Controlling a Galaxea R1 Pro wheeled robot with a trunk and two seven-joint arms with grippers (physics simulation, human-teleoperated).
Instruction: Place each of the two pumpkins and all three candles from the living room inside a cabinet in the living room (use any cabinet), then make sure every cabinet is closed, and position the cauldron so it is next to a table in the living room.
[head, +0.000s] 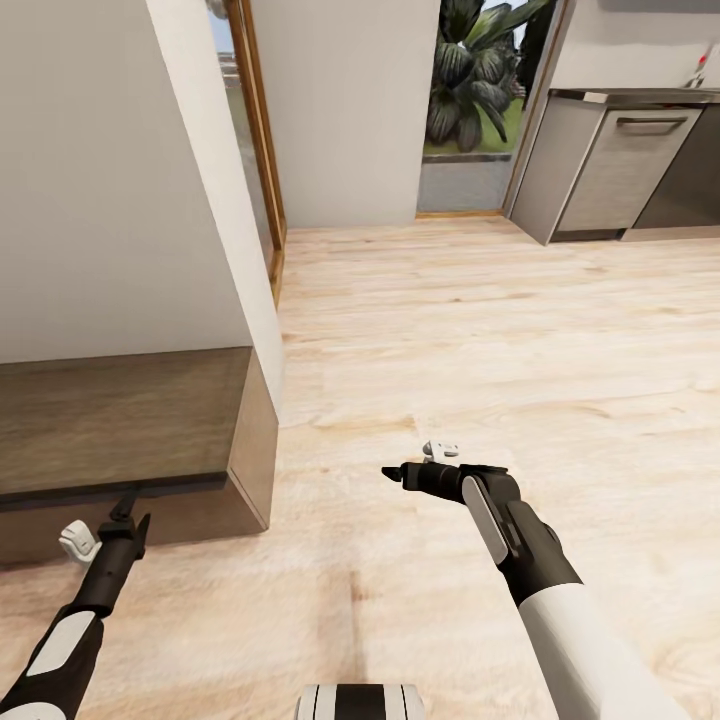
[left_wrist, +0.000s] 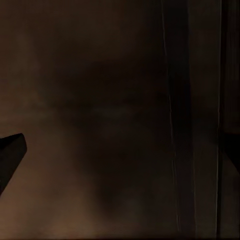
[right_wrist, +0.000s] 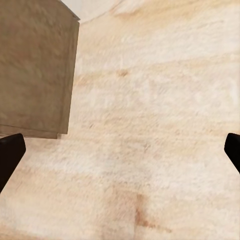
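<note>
The cabinet (head: 120, 420) is a long, low dark-brown unit against the white wall at the left of the head view. My left gripper (head: 133, 518) hangs close before its front, just under the top's edge. In the left wrist view the dark cabinet front (left_wrist: 100, 125) is very near, and the left gripper (left_wrist: 120, 155) is open with nothing between its fingers. My right gripper (head: 388, 474) points left over bare floor, right of the cabinet's end (right_wrist: 35, 65). The right gripper (right_wrist: 120, 155) is open and empty. The pumpkins, candles, cauldron and table are out of view.
A white wall corner (head: 235, 230) juts out above the cabinet's right end. Behind it is a wood-framed opening (head: 262, 150). Grey kitchen units (head: 620, 170) stand at the far right, beside a glass door with a plant (head: 475, 80). Pale wood floor (head: 480, 330) stretches ahead.
</note>
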